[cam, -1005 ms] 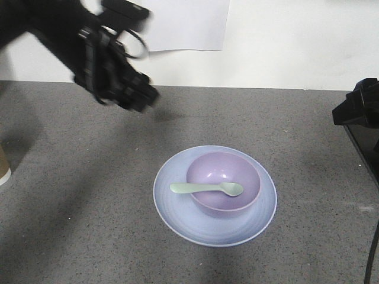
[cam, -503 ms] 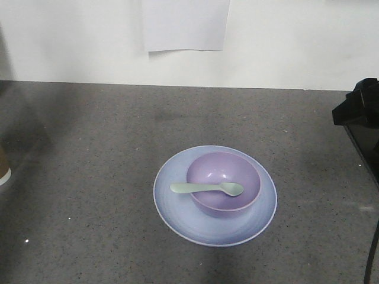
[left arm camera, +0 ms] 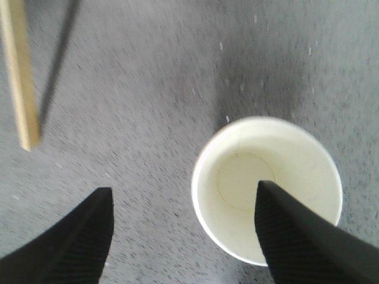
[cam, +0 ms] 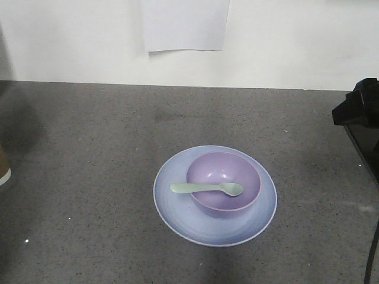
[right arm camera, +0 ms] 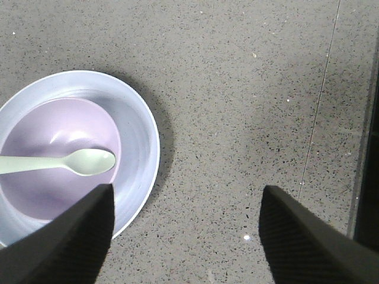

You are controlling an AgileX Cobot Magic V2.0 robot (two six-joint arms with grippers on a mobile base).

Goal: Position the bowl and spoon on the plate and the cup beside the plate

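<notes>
Fingers (left arm camera: pixel 71 242) of the left gripper (left arm camera: pixel 183 236) stood spread over the cup (left arm camera: pixel 266 186); only the left wrist view showed its white inside, while the front view cut it at the left edge.

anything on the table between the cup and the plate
No. In the front view only bare grey table lies between the cup at the left edge and the plate.

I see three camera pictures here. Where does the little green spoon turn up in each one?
Front view: the spoon lies across the bowl, centre of the picture.
Left wrist view: not in it; only the cup and a wooden stick show.
Right wrist view: spoon at the left edge.
Shared landmark: the plate under the bowl.
</notes>
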